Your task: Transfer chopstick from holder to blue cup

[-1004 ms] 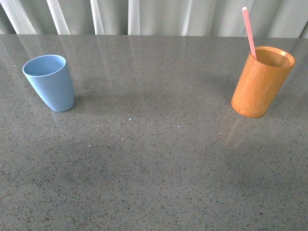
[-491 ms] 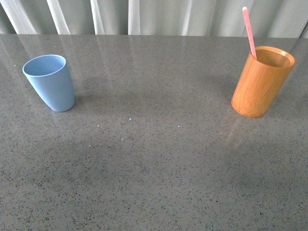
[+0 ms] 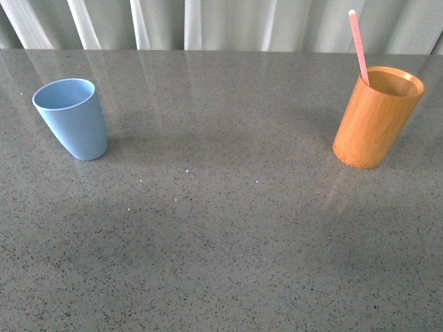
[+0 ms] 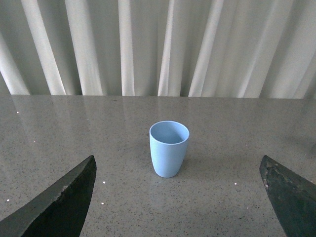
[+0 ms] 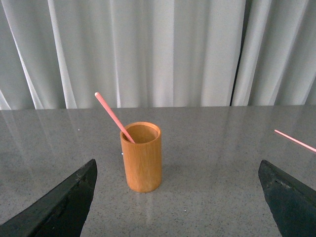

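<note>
A: Front view?
B: No claw shows. The chopstick (image 3: 358,47) leans inside the holder (image 3: 376,121); the blue cup (image 3: 73,121) stands well apart, to the holder's left.
A: Left wrist?
B: Left gripper (image 4: 177,163) spread wide, empty; the cup sits beyond it.
A: Right wrist?
B: Right gripper (image 5: 177,168) equally wide, touching nothing; the holder lies ahead, apart.

Bright, even light; faint glare streaks the tabletop (image 3: 208,83).

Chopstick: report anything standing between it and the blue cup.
Nothing visible does. Only grey speckled tabletop lies between the thin pink chopstick in the orange-brown wooden holder and the light blue plastic cup.
</note>
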